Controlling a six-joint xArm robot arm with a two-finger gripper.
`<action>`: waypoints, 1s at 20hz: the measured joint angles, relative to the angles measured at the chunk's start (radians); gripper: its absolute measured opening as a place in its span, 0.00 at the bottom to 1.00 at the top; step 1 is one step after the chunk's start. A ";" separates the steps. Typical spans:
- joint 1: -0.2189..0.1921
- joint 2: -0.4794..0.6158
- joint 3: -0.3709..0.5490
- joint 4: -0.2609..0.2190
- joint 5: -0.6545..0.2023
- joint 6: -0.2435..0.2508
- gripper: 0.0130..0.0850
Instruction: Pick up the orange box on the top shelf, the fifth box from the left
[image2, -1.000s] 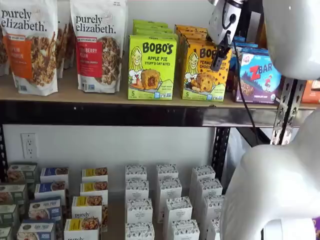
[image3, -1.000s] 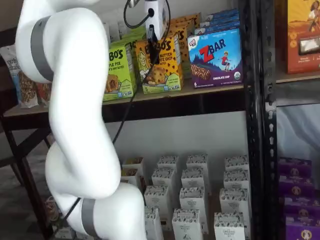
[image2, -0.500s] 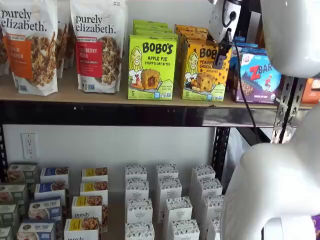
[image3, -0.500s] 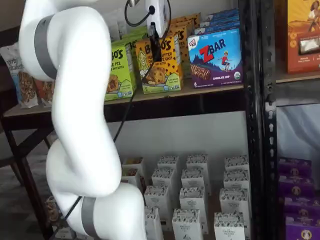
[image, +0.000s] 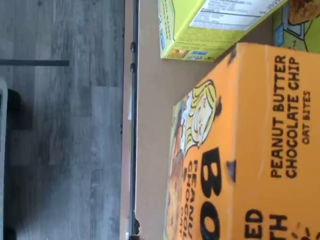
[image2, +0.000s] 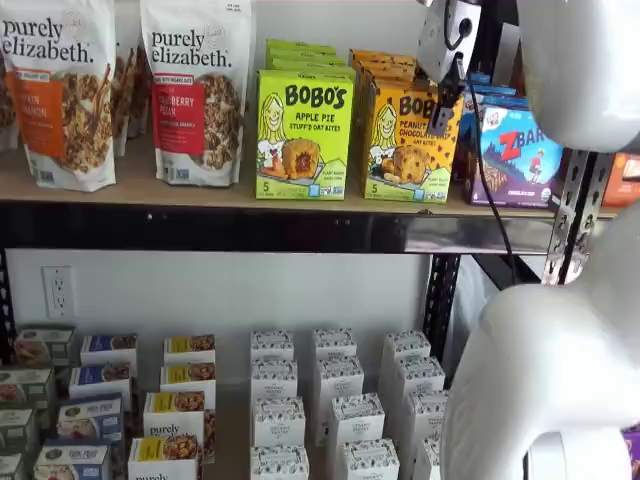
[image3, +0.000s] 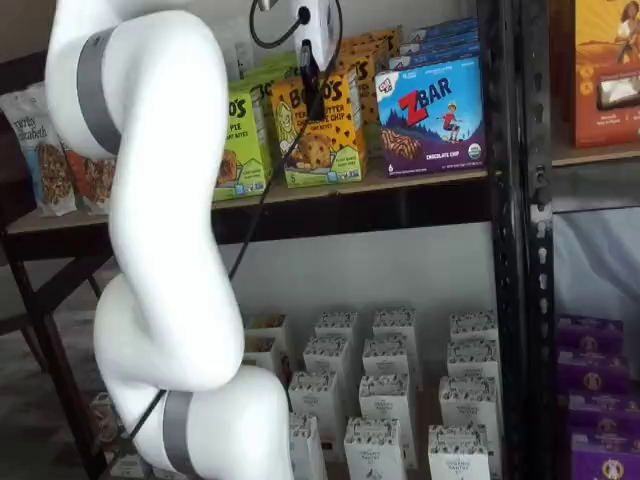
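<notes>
Wrist view: the orange box (image: 250, 150) fills the lower right of the picture, lime-green Bobo's box (image: 210, 25) just beside it, both on the tan top shelf (image: 150, 100).
Orange box: upright, upper centre in both shelf views, between the lime-green box (image2: 303, 135) and blue ZBar box (image2: 518, 150).
Gripper (image2: 442, 110): black fingers hang in front of the orange box's upper right; opening cannot be judged.

One shelf view faces the racks head-on, the top shelf (image2: 200, 190) crossing mid-frame. The other looks from the right at an angle, arm filling its left half. Both share the orange box (image2: 405, 140) (image3: 320, 130). The wrist view sits close above that box (image: 250, 150), turned sideways
</notes>
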 joint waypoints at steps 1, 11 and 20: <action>0.001 0.002 -0.003 -0.002 0.004 0.001 1.00; 0.001 0.001 -0.002 0.001 0.001 0.002 0.72; 0.004 0.006 -0.011 -0.005 0.013 0.004 0.67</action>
